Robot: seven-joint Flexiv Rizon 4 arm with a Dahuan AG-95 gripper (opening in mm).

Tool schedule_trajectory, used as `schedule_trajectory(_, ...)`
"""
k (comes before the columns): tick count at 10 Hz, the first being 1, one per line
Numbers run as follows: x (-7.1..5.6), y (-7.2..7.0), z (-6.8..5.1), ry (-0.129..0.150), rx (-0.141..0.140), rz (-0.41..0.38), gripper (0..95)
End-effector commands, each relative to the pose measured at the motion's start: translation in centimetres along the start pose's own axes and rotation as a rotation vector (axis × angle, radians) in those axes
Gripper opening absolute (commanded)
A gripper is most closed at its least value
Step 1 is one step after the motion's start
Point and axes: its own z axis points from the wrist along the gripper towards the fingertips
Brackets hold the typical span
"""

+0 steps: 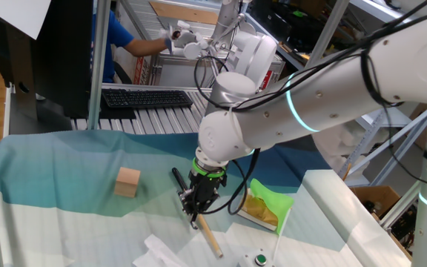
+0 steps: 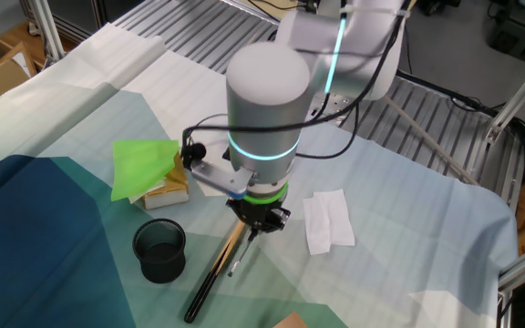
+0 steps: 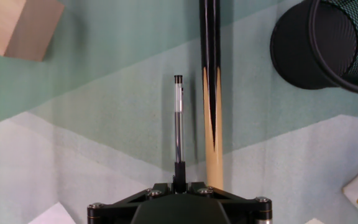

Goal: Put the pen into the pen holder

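Note:
The pen (image 3: 178, 124), slim with a dark end, sticks straight out from between my gripper's (image 3: 179, 183) jaws, which are shut on its near end. It runs parallel to the long tan stick with a black end (image 3: 211, 93), just left of it. The black mesh pen holder (image 3: 328, 43) stands upright at the upper right, apart from both. In the other fixed view my gripper (image 2: 256, 224) is low over the cloth, with the pen (image 2: 236, 262) beside the stick (image 2: 210, 281) and the pen holder (image 2: 159, 248) to its left. The arm hides the holder in one fixed view.
A tan wooden cube (image 1: 127, 182) sits left of my gripper (image 1: 196, 206). A green cloth over a yellow block (image 2: 144, 166) lies behind the holder. A white folded paper (image 2: 328, 219) lies to the right. A keyboard (image 1: 147, 98) and a metal rack are behind the table.

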Motion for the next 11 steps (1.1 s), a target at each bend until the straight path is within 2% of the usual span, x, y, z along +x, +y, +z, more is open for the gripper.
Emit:
schedule_trajectory(1, 0.1, 0.1, -0.6, -0.003, 0.005, 0.013, 0.0)
schedule_trajectory(6, 0.7, 0.0, -2.9, -0.004, 0.017, 0.036, 0.0)
schedule_trajectory(11, -0.8, -0.9, -5.3, 0.019, 0.034, 0.037, 0.0)
